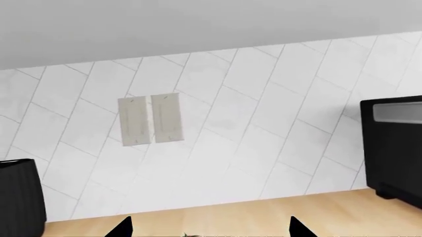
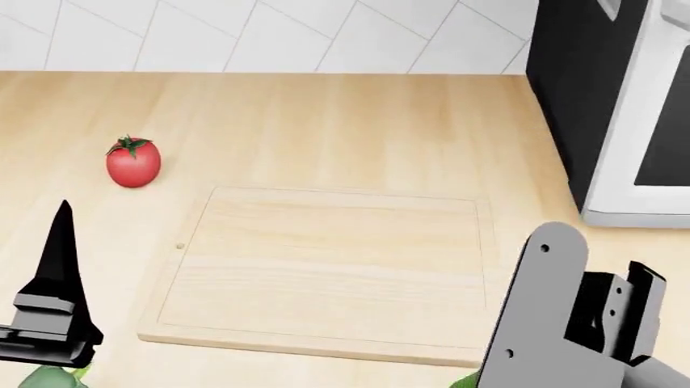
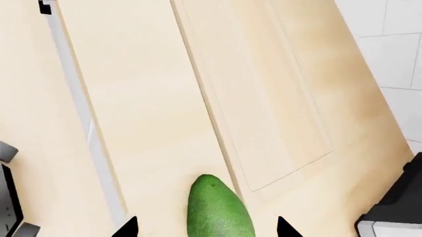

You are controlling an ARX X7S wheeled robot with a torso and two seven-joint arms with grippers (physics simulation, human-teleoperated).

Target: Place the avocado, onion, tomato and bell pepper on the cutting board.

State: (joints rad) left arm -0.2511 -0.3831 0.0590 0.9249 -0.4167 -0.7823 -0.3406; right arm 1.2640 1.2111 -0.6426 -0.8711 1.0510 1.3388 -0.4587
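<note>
Pale matt wood with light grain: cutting board (image 2: 323,267) and countertop (image 2: 323,121). Glossy smooth red skin: tomato (image 2: 134,163). Smooth, faintly shiny green skin: avocado (image 3: 218,210). Matt white tile: wall (image 1: 264,123). Black appliance (image 2: 587,89), possibly plastic, satin finish.

1. Behind my counter, a white tiled wall (image 1: 264,123) fills most of the left wrist view; I see two pale switch plates (image 1: 150,119) left of centre.
2. A light wood countertop (image 2: 356,121) spans the head view.
3. A black-and-white appliance (image 2: 609,105) occupies its upper right.
</note>
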